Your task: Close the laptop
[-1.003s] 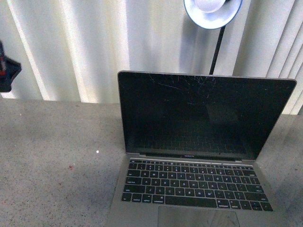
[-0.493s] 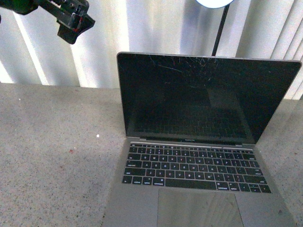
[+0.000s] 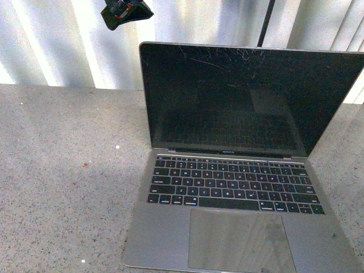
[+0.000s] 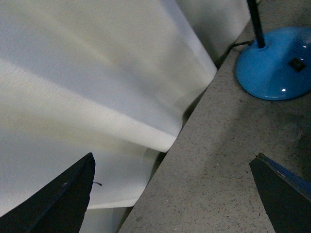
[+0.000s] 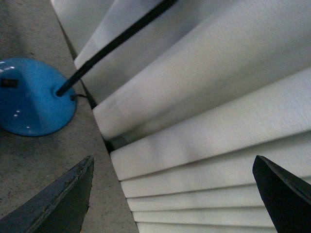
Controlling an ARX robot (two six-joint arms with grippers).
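Note:
The laptop [image 3: 227, 187] stands open on the speckled grey table [image 3: 62, 170], a slim silver-grey body with black keys and a large trackpad. Its scratched black screen [image 3: 244, 96] is upright and faces me. My left gripper [image 3: 124, 16] hangs high in the front view, just above and left of the lid's top left corner, apart from it. In the left wrist view the left gripper [image 4: 173, 160] is open over bare table, with nothing between its fingers. The right gripper [image 5: 172, 160] is open too, facing the curtain, and is out of the front view.
A white pleated curtain [image 3: 57, 45] hangs along the table's far edge. A lamp's blue base [image 4: 274, 63] sits on the table behind the laptop, also showing as the blue base [image 5: 34, 97], and its black pole [image 3: 266, 23] rises behind the lid.
The left gripper has moved right along the top of the front view, towards the lid's top left corner. The laptop now sits higher and fuller in frame, and the lamp head has left view.

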